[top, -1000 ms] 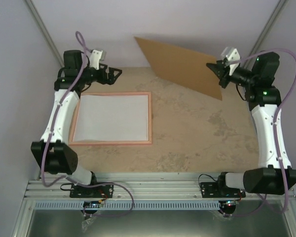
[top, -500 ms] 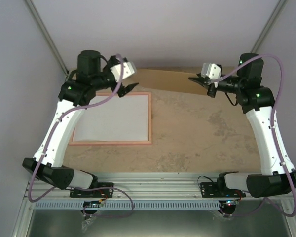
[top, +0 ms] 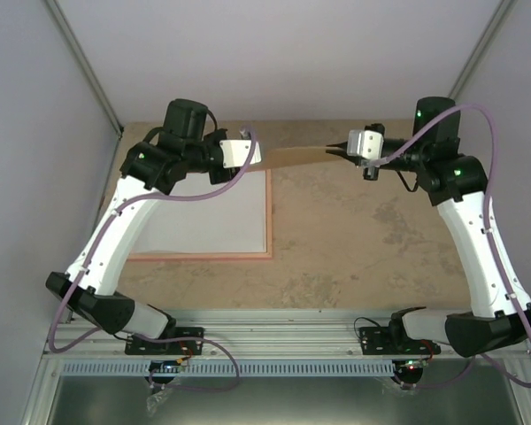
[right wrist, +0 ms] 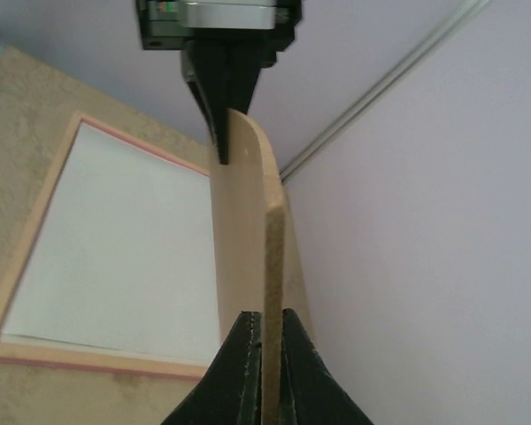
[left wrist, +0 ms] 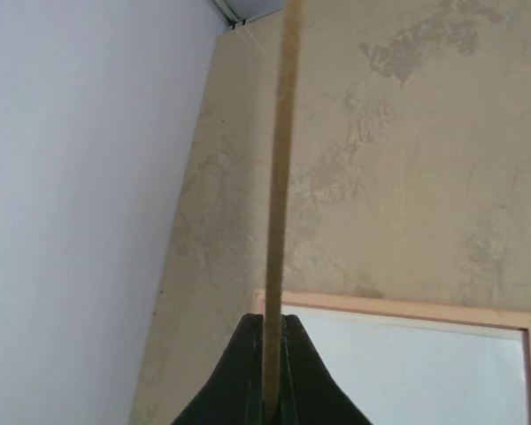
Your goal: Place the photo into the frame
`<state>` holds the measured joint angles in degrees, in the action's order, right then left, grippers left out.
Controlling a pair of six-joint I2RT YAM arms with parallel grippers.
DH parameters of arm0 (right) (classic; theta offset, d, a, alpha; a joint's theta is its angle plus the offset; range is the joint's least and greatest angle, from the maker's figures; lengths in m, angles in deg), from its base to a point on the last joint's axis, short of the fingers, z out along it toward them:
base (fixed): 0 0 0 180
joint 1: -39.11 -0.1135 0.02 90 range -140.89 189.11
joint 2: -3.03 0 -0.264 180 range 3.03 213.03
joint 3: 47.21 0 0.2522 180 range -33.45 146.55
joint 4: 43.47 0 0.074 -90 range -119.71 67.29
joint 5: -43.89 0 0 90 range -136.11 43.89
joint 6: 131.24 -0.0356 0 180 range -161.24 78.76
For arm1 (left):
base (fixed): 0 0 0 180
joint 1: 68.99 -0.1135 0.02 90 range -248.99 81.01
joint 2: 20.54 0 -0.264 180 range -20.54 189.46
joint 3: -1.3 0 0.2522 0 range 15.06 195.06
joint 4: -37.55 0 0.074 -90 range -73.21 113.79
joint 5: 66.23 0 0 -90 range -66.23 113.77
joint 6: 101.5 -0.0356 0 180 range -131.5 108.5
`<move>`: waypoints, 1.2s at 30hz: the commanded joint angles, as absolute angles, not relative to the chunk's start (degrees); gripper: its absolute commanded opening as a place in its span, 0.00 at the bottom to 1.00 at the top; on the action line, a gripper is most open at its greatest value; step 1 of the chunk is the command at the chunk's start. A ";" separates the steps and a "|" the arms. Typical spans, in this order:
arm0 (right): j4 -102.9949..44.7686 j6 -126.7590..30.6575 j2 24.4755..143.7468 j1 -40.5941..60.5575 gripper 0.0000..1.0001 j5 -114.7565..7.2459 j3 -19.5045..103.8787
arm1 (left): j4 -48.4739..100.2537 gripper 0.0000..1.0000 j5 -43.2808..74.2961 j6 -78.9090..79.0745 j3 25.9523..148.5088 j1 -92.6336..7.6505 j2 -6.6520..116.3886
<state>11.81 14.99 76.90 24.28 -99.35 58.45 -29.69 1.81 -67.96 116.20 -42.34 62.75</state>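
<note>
Thin brown board (top: 299, 154) was seen edge-on, raised above the far part of the mottled beige table (top: 363, 248), slightly bowed. Pale walls (top: 292, 53) were noted behind; a metal rail (top: 283, 341) along the near edge.

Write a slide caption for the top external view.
The left gripper and right gripper hold the brown board edge-on in the air; the photo lies white side up in the pink frame.

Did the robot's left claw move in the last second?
Yes. The left gripper moved right, from about the middle of the far edge of the frame to its far right corner, and now pinches the brown board.
</note>
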 commanded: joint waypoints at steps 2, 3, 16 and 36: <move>-0.17 4.75 76.01 24.17 0.19 -94.95 56.56 | -22.35 0.00 7.61 -57.70 111.45 -42.06 58.18; -2.62 0.37 76.06 24.23 0.33 -91.93 55.72 | -20.16 0.00 9.95 -55.19 110.58 -42.37 57.70; -11.00 -43.82 89.15 34.30 0.68 -85.63 44.71 | 1.44 0.00 26.35 -36.54 111.79 -51.80 56.13; -7.15 -61.99 126.55 13.75 0.66 -74.21 59.76 | 2.15 0.00 28.99 -31.95 110.94 -55.06 54.65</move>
